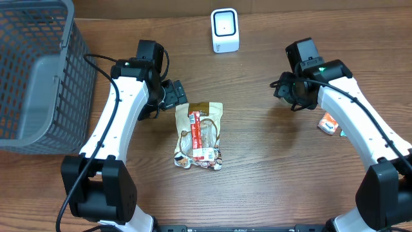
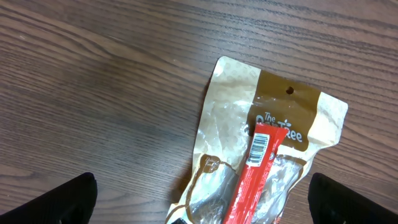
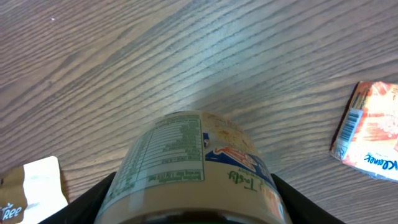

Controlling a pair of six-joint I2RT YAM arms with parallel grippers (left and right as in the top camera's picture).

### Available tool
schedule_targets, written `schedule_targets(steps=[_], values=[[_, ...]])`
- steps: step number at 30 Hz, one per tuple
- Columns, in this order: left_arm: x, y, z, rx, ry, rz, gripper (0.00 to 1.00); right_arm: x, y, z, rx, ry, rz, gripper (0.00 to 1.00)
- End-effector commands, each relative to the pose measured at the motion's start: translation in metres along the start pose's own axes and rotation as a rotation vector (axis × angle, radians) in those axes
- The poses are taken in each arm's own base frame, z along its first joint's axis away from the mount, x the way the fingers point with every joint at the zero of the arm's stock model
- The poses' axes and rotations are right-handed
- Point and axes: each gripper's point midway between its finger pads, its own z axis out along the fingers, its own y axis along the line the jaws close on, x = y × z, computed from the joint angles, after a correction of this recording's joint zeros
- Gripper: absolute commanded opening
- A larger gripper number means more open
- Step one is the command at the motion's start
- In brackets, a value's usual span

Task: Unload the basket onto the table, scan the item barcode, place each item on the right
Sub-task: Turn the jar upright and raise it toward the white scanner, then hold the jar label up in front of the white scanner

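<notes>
Brown wood-grain table, viewed from above and from both wrists. A container with a cream label is clamped in the right gripper. The jaws are kept partly apart by its round body, with the dark fingers seen at either side of it. A nutrition table is printed on the side turned toward the wrist camera, with red and green lettering beside it. Whether a barcode is printed there cannot be told. From above, the container is hidden under the gripper.

A white scanner is stood upright well apart from the right jaws, off toward the far middle of the table. An orange packet is laid flat near the right jaws, untouched, on their right in the wrist view. A barcode strip is seen along its edge.

The left gripper is spread wide and nothing is held. Between and just ahead of its jaws a tan snack pouch is laid flat. A red bar is laid on top of it, with its barcode turned up. A grey mesh basket is placed well apart from the left jaws, at the table's left edge.
</notes>
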Motion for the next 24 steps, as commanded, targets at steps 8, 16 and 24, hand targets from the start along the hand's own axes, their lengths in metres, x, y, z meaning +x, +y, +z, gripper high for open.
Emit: schedule_targets(steps=[8,16,24], values=[[-0.006,-0.005,-0.013,0.024,-0.037,-0.003,1.0,-0.026,0.021,-0.025,-0.077,-0.1,-0.161,0.04],[-0.006,-0.005,-0.013,0.024,-0.037,-0.003,1.0,-0.067,0.07,-0.099,-0.278,-0.233,-0.281,0.03],[-0.006,-0.005,-0.013,0.024,-0.037,-0.003,1.0,-0.096,0.089,-0.161,-0.303,-0.27,-0.32,0.03]])
